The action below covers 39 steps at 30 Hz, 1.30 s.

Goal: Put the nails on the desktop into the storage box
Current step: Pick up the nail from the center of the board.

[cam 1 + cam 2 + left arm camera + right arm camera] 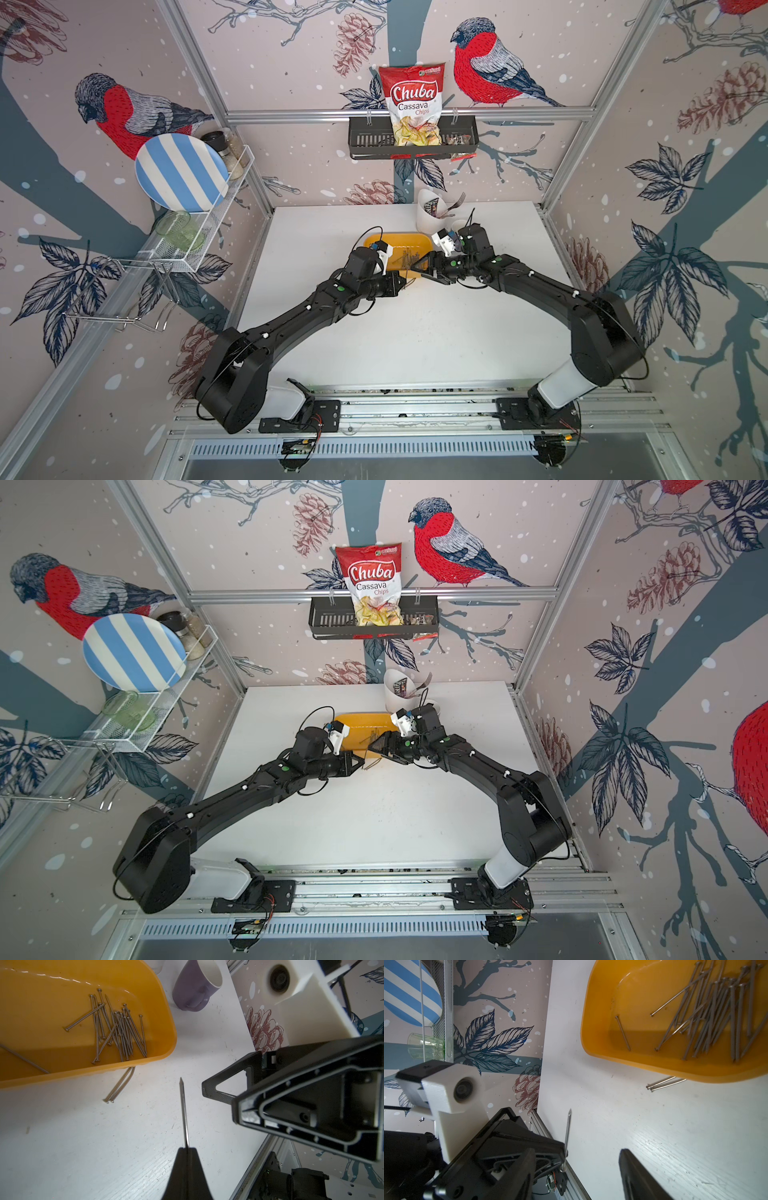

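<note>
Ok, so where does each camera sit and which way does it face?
Top views: high in front, looking down toward the back wall; both arms show, left gripper and right gripper.
Left wrist: on the left arm, looking past the held nail at the storage box; the open right gripper shows.
Right wrist: on the right arm, facing the desktop; the left gripper shows.
Shared: both wrist views show storage box and nail.
</note>
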{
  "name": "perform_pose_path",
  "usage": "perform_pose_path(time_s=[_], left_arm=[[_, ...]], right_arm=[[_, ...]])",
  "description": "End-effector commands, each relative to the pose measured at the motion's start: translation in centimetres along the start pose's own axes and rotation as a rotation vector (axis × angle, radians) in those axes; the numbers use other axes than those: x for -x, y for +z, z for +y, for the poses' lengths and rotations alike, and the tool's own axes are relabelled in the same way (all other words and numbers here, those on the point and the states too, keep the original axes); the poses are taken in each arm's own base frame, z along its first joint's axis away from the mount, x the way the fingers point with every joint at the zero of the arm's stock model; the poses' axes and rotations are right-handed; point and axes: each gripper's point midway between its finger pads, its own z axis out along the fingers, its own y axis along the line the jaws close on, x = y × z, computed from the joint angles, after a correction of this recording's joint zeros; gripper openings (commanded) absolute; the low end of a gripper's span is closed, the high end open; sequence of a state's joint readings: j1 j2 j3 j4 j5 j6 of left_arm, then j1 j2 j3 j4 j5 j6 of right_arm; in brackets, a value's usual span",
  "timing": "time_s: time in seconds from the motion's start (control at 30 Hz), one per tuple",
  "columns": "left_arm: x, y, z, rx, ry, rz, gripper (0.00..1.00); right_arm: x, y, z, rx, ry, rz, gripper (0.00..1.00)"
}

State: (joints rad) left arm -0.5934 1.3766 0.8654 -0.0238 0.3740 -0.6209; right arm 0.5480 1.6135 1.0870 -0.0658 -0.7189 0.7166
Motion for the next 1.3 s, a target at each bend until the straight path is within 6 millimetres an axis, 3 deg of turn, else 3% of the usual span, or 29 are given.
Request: perform_pose_path(time_s=[0.0,0.67,0.93,1.07,1.13,1.27], left_arm=[[0.9,-0.3,-1.1,-0.05,0.017,-0.036,0.0],[0.2,-1.2,-1.4,-0.075,0.008,-0.042,0.0],[0.2,-1.0,-1.3,-0.069,0.013,-0.038,0.0],[0.2,-0.8,-0.9,-0.056,0.005,-0.035,0.0],[0.3,-0.7,-1.0,-0.056,0.004,-0.033,0.0],[0.5,-0.5,-1.0,-0.05,0.013,-0.03,0.16]], right_arm=[[0.3,0.4,1.0,0.037,-0.005,-0.001,0.6],[0.0,3.1,2.1,0.072,0.011,0.031,0.39],[-0.3,3.5,2.5,0.076,0.001,0.046,0.19],[-0.3,3.5,2.5,0.075,0.001,0.048,0.01],[-0.3,3.5,2.5,0.073,0.001,0.048,0.0],[-0.1,3.4,2.3,0.06,0.002,0.045,0.0]])
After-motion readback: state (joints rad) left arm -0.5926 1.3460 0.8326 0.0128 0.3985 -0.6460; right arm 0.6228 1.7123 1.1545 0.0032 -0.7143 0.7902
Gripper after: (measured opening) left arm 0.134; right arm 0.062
